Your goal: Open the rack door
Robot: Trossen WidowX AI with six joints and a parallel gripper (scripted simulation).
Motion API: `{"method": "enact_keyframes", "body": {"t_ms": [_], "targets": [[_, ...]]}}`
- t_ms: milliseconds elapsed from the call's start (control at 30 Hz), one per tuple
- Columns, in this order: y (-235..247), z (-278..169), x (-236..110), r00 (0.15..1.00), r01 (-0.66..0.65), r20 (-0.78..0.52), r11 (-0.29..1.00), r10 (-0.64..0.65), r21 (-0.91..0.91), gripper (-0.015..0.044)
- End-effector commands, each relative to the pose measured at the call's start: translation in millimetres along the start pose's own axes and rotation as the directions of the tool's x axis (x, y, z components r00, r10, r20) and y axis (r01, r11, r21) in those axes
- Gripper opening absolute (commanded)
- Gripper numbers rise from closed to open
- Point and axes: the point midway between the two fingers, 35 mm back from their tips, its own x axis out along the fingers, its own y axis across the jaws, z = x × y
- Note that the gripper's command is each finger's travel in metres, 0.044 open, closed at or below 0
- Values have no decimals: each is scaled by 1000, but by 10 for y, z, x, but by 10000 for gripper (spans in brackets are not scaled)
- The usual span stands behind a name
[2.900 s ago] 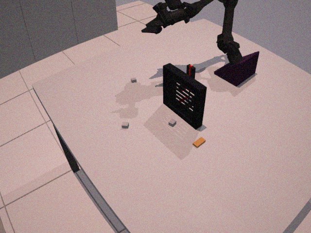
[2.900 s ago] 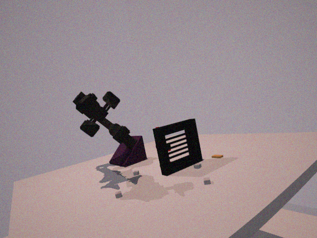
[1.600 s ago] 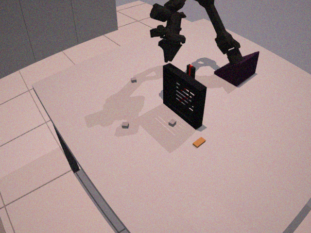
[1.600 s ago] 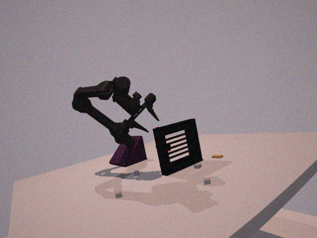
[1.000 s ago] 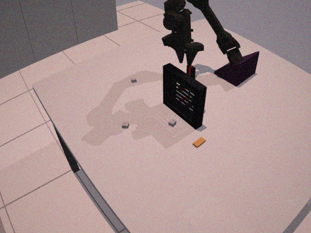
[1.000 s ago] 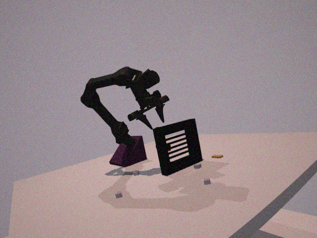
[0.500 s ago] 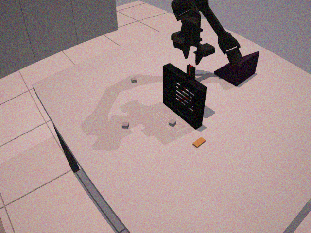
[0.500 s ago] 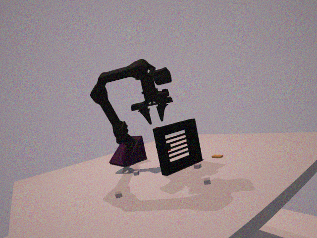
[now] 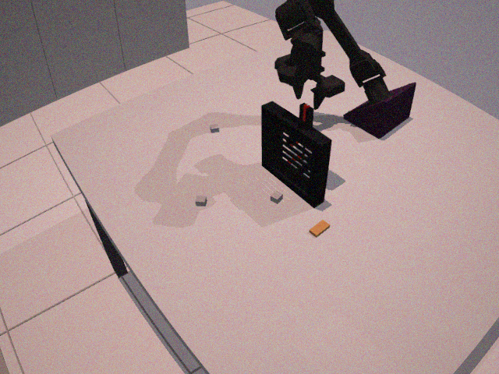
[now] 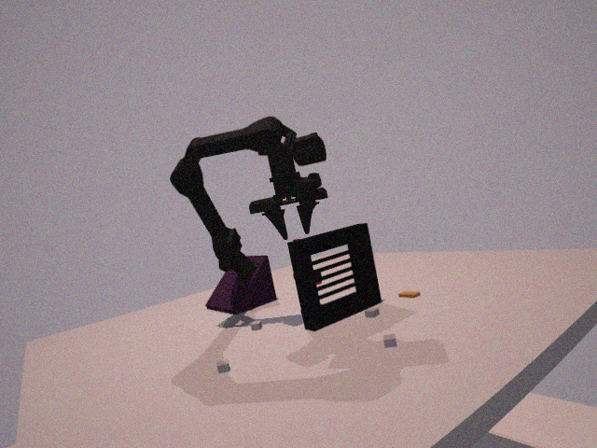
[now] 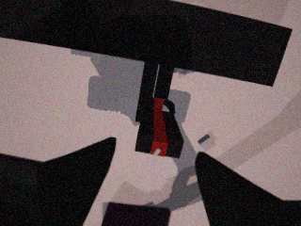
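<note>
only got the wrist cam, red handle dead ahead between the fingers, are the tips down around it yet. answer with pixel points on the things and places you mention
Observer: No. The exterior view shows the gripper (image 9: pixel 306 103) (image 10: pixel 296 237) (image 11: pixel 156 151) open, its fingertips near the height of the top edge of the rack door (image 9: pixel 295 121) (image 10: pixel 298 284) (image 11: pixel 235 47), above most of it.
Operator: anything lying past the door on the far side
Observer: Yes, the top view shows an orange block (image 9: pixel 319 228) (image 10: pixel 409 294) flat on the table near the door's lower corner.
Operator: and is the door shut
Observer: It looks shut; the top view shows no gap swung open.
</note>
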Motion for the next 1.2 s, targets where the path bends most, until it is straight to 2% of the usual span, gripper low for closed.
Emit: {"method": "enact_keyframes", "body": {"t_ms": [0, 1000, 1167], "targets": [[-13, 6, 86, 1000, 4, -1, 1000, -4, 0, 285], [-28, -14, 549, 1000, 8, -1, 1000, -8, 1, 285], [-28, -14, 549, 1000, 8, -1, 1000, -8, 1, 154]]}}
